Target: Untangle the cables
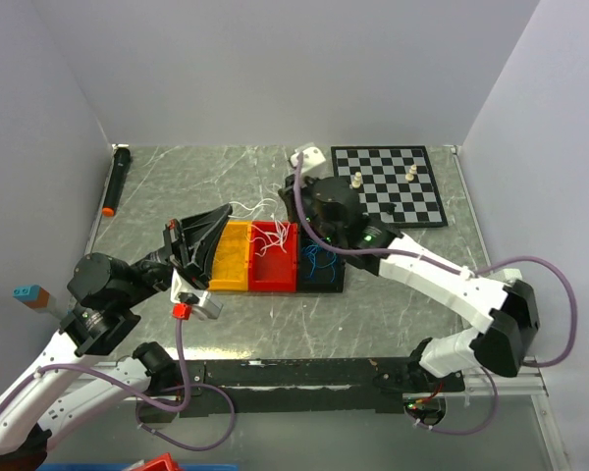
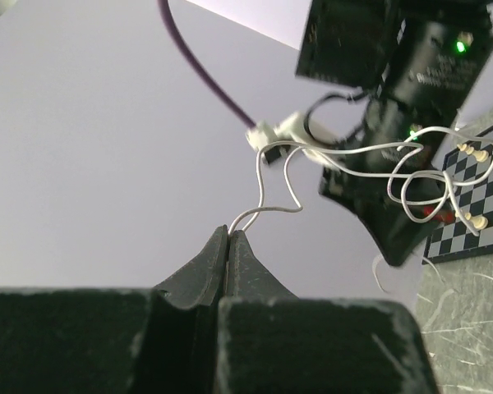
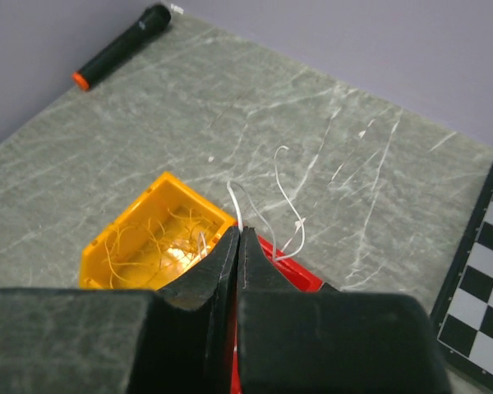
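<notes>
Up above the row of bins, both end effectors are pressed together on one white cable [image 2: 259, 185]. The left end effector [image 2: 230, 234] pinches one stretch of it at its fingertips, and the cable runs in loose loops across to the right end effector [image 3: 240, 236], which pinches another stretch. Yellow-orange cables [image 3: 156, 246] lie in the yellow bin [image 1: 231, 265] and blue cables [image 1: 320, 259] in the black bin [image 1: 336, 280], with the red bin [image 1: 273, 263] between them, mid-table. A chessboard [image 1: 393, 186] lies at the far right corner.
</notes>
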### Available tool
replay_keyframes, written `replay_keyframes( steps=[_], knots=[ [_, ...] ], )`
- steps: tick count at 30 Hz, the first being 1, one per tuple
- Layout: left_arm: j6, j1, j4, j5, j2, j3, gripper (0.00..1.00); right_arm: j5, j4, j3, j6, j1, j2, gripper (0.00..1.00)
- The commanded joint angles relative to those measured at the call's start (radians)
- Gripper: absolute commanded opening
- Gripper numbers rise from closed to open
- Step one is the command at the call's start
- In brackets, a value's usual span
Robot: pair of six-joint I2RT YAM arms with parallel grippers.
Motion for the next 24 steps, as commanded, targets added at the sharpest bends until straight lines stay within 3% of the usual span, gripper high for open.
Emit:
replay_keyframes(
  steps=[1, 14, 24],
  knots=[
    [-0.005, 0.005, 0.017, 0.033, -0.005, -0.004, 0.01, 0.027, 0.048, -0.010, 0.003, -0.020, -0.092, 0.00],
    [-0.004, 0.010, 0.005, 0.039, 0.006, 0.016, 0.01, 0.035, 0.031, -0.052, -0.005, -0.026, -0.137, 0.00],
    [-0.004, 0.013, 0.005, 0.038, -0.001, 0.012, 0.01, -0.075, 0.026, -0.033, 0.072, -0.023, 0.013, 0.00]
  ],
)
